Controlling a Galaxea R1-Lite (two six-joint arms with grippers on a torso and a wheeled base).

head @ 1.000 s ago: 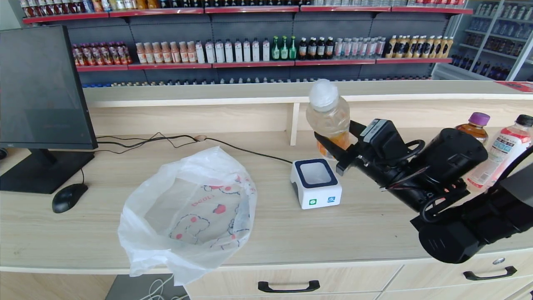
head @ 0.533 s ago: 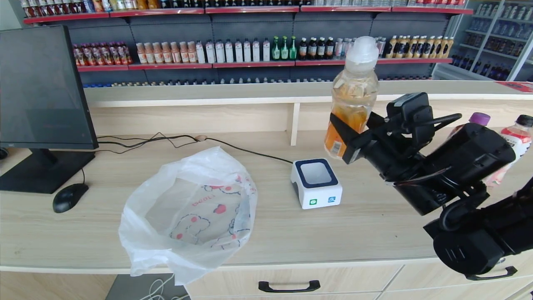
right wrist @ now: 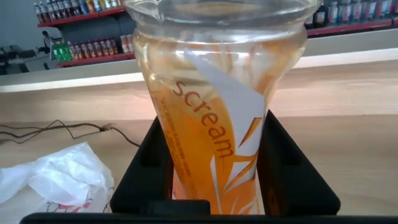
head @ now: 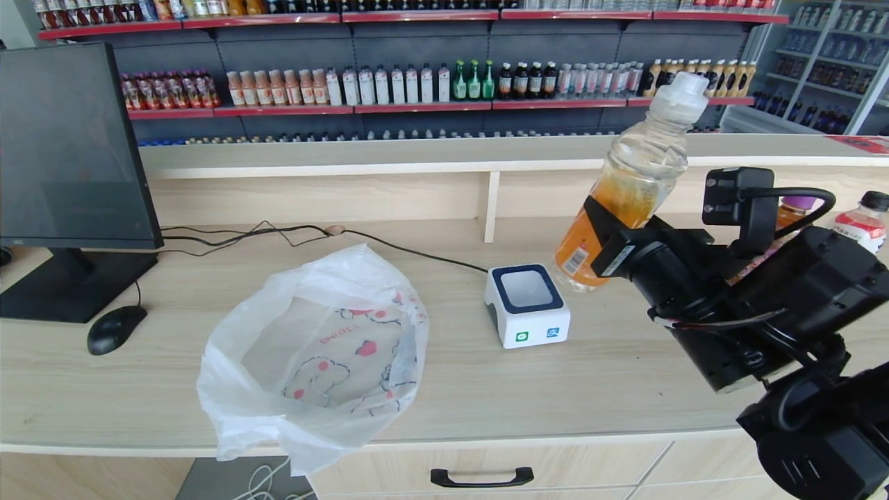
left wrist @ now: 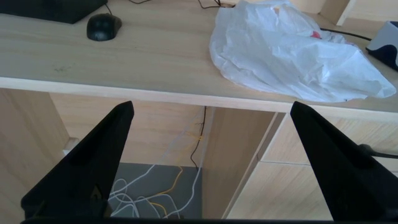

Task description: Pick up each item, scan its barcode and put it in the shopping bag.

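Note:
An orange drink bottle [head: 628,191] with a white cap is held in the air, tilted, its base just right of the white scanner [head: 526,304]. My right gripper [head: 603,235] is shut on the bottle's lower half; in the right wrist view the bottle [right wrist: 217,118] sits between the black fingers [right wrist: 146,168]. A barcode on the bottle's label faces the scanner side. The white shopping bag [head: 319,354] lies open at the counter's front left of the scanner. My left gripper [left wrist: 208,162] hangs open in front of the counter, above its level.
Two more bottles stand at the counter's right, one with a purple cap [head: 792,208], one with a black cap [head: 861,222]. A monitor [head: 69,146] and mouse [head: 114,328] occupy the left side. Cables [head: 292,232] run along the back. Drawers [head: 483,476] sit below.
My right arm has swung the bottle up and to the right, turning it from leaning toward me to tilted with the cap up and right, the base now beside the scanner.

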